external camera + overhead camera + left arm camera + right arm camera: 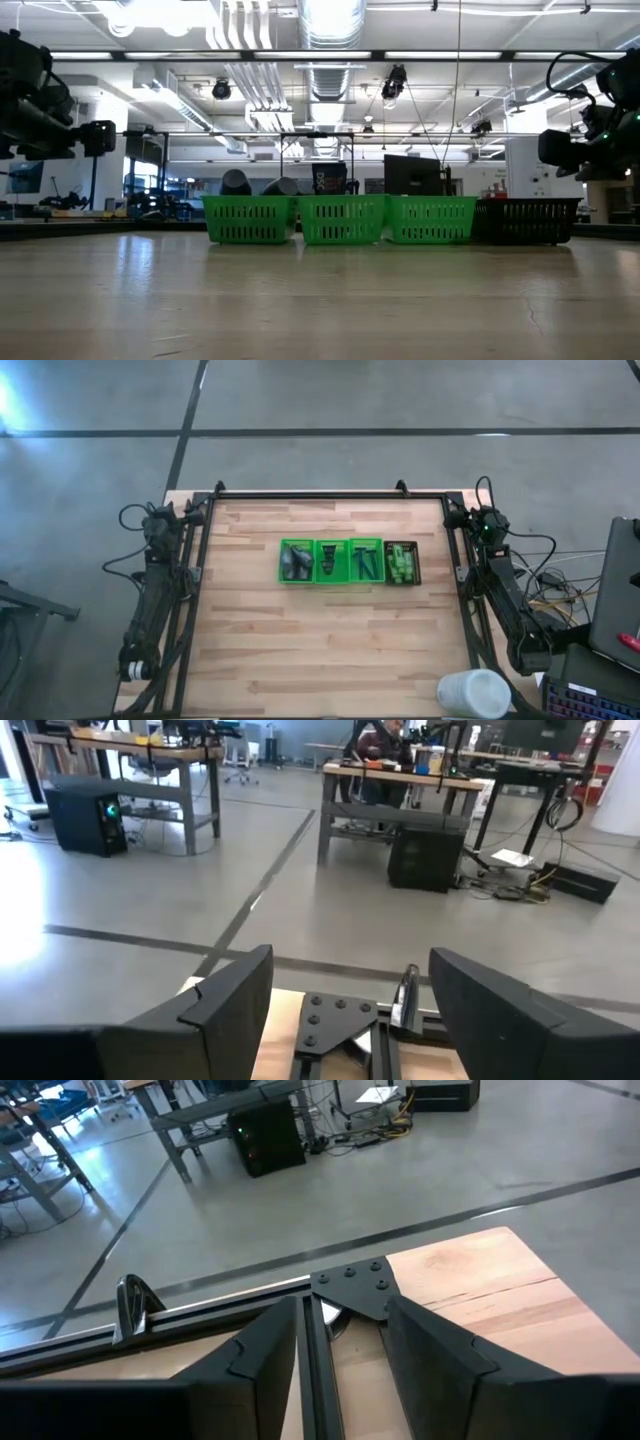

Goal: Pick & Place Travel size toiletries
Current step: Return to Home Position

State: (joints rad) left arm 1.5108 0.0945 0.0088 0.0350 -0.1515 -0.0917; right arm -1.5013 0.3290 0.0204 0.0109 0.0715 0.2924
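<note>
Toiletries (296,564) fill three green bins (246,222), one black bin (525,222); left gripper (352,960) and right gripper (342,1308) fingers apart

The left arm (150,600) and right arm (505,595) were dark and jointed, with black cables (128,516) looping at each; a green light (484,530) glowed on the right arm; the fingers (225,1010) of the left gripper (352,965) were broad, angular, dark.

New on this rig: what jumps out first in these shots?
A bright green tray sits mid-table, with a black bin beside its right end. The tray's compartments hold grey bottles, dark tubes and razors, left to right; the bin holds green mini bottles. The left gripper and right gripper sit parked at the table's sides, open and empty.
</note>
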